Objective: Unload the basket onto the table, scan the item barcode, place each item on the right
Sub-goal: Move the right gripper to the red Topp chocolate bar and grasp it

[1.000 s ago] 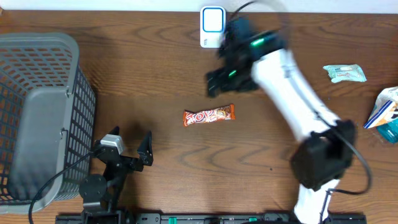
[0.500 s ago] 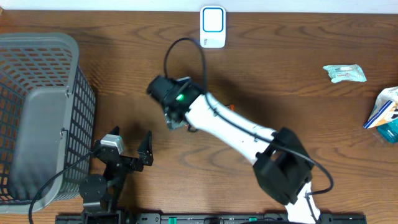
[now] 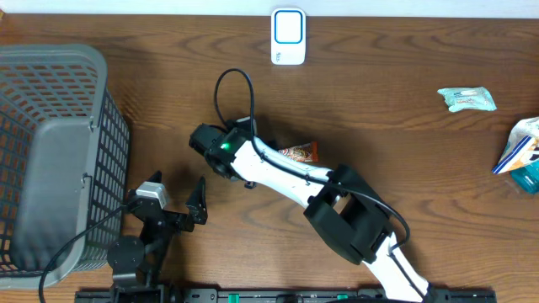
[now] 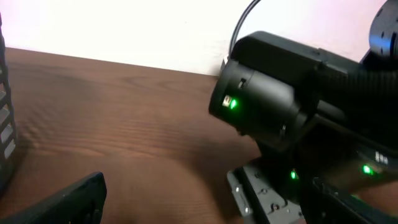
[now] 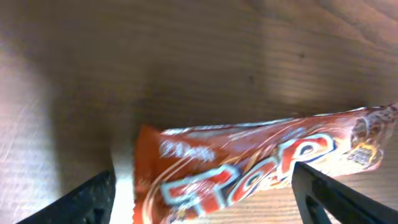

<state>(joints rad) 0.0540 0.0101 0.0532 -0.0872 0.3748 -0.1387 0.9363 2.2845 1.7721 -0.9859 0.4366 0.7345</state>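
An orange candy bar (image 5: 249,168) with red and white lettering lies flat on the wooden table; in the overhead view only its right end (image 3: 301,152) shows beside my right arm (image 3: 278,172). In the right wrist view my right gripper (image 5: 208,199) stands open just above the bar. One dark finger (image 5: 90,199) is past the wrapper's left end and the other (image 5: 336,193) is over its right part. The white scanner (image 3: 288,36) with a blue face stands at the table's back edge. My left gripper (image 3: 177,202) rests open and empty at the front left, with the right wrist housing (image 4: 273,93) close ahead of it.
A grey mesh basket (image 3: 50,160) fills the left side. A teal packet (image 3: 466,99) and blue-and-white packages (image 3: 520,156) lie at the far right. My right arm's elbow (image 3: 349,215) stretches across the table's middle.
My right arm swung from near the scanner down and left, ending over the candy bar and covering most of it. Its jaws narrowed slightly. The left arm has not moved.
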